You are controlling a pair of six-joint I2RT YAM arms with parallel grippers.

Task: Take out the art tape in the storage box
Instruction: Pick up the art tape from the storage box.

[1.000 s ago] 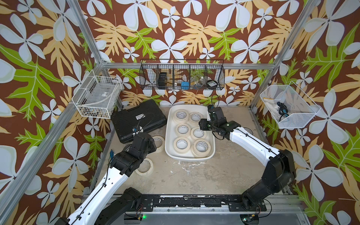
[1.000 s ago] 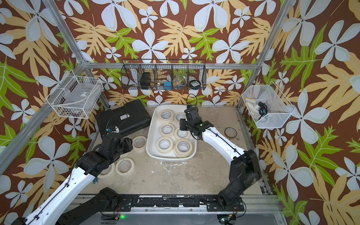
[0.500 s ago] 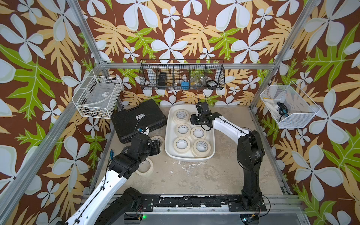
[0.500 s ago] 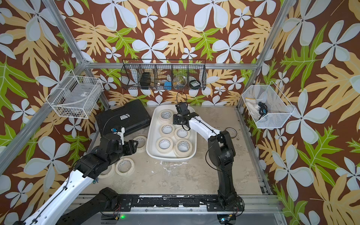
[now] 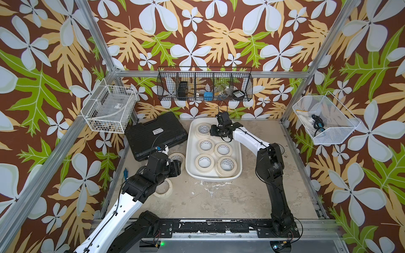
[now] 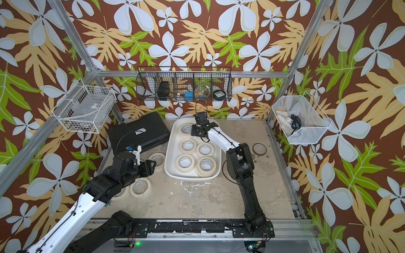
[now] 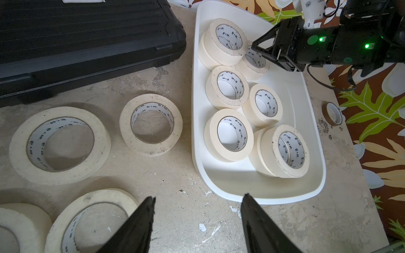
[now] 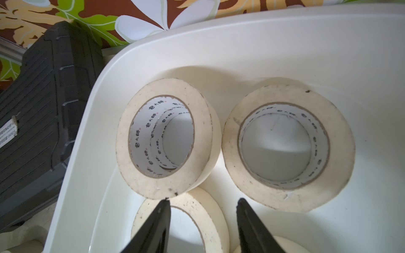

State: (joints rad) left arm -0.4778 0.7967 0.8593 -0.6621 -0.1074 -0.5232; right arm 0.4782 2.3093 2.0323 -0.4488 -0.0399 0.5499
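Note:
The storage box (image 5: 210, 177) (image 6: 190, 176) is a white tub at mid-table holding several cream art tape rolls (image 5: 205, 161) (image 6: 184, 162). My right gripper (image 5: 213, 131) (image 8: 203, 200) hangs open over the far end of the box. It sits low between a two-roll stack (image 8: 125, 140) and a single roll (image 8: 339, 142), with another roll (image 8: 197, 210) below its fingers. My left gripper (image 5: 176, 168) (image 7: 199, 197) is open and holds nothing, above bare table by the box's front left corner (image 7: 219, 192). More rolls (image 7: 151, 145) (image 6: 140, 187) lie on the table to the left of the box.
A black ribbed hard case (image 5: 153, 135) lies left of the box at the back. Wire baskets hang on the left wall (image 5: 109, 109), the back wall (image 5: 205, 86) and the right wall (image 5: 324, 120). A small brown ring (image 6: 259, 149) lies right of the box.
My right gripper has moved left and back over the box's far end, its elbow folding upright. My left gripper has opened wider and shifted slightly toward the box.

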